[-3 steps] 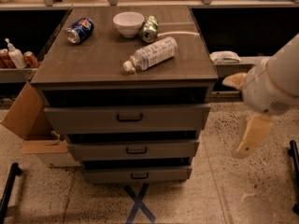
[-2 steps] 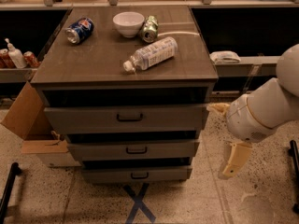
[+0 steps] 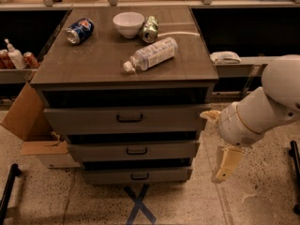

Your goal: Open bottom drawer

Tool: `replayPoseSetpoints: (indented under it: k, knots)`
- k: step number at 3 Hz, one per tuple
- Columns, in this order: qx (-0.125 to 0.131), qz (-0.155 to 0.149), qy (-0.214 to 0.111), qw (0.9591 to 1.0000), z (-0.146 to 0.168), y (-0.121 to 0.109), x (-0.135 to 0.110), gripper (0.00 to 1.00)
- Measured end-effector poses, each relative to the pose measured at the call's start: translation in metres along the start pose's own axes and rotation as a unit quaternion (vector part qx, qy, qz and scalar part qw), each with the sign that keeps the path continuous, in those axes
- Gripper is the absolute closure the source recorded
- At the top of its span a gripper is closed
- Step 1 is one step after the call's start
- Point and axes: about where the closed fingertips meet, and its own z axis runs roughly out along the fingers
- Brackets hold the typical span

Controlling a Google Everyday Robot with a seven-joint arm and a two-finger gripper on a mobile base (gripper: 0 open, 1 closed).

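Note:
The bottom drawer [image 3: 137, 176] is the lowest, shallowest front of the grey wood-grain cabinet [image 3: 117, 64], with a small black bar handle [image 3: 139, 176]. A dark gap shows above its front, and none of its inside shows. My gripper [image 3: 226, 165] hangs down from the white arm [image 3: 255, 118] to the right of the cabinet, level with the two lower drawers. It is apart from the cabinet and not touching the handle. It holds nothing that I can see.
The cabinet top holds a lying plastic bottle [image 3: 151, 54], a white bowl [image 3: 128, 23], a green can [image 3: 150, 28] and a blue can [image 3: 79, 30]. A cardboard box [image 3: 28, 125] stands at the cabinet's left. A blue tape cross [image 3: 139, 205] marks the floor in front.
My arm and gripper have moved left and down, closer to the cabinet's lower right side. The drawers and the things on top have not moved.

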Motion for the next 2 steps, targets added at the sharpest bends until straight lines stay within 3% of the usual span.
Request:
replayPoseSetpoints:
  k: [2]
  knots:
    - [-0.049, -0.04, -0.037, 0.9973, 0.125, 0.015, 0.025, 0.0]
